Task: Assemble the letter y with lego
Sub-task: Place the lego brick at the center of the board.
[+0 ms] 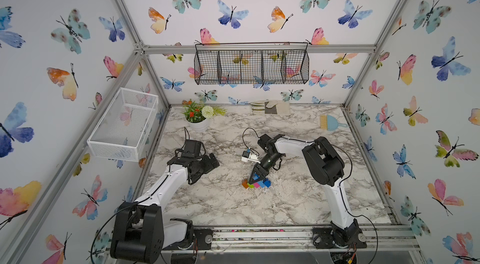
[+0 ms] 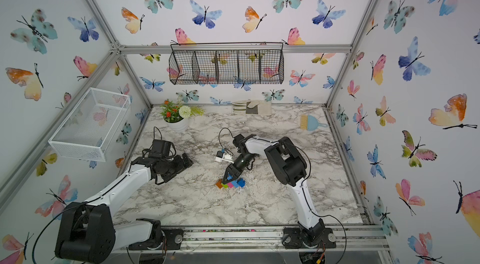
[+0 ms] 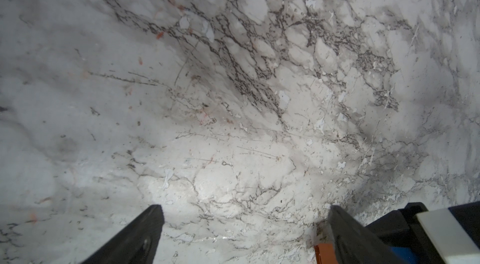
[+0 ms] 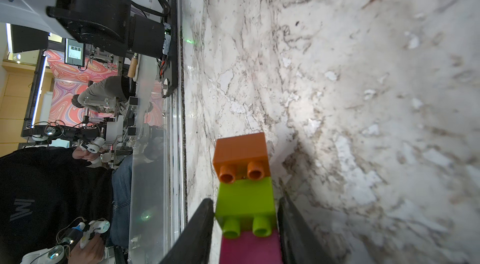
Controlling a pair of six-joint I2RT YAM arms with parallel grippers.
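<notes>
Fig.: Y (image 1: 259, 184) looks built. My R gripper (image 4: 244, 200) straddles green brick (image 4: 245, 194), grip unclear; L gripper (image 3: 245, 207) wide, empty. Next: lift clear gently.

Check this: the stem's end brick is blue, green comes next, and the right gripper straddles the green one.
The end brick is orange, not blue; the right wrist view shows it. The green brick comes next, and the right gripper straddles it.

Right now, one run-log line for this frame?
left gripper: open, empty | right gripper: astride green brick, grip unclear | letter y: flat on table
</notes>
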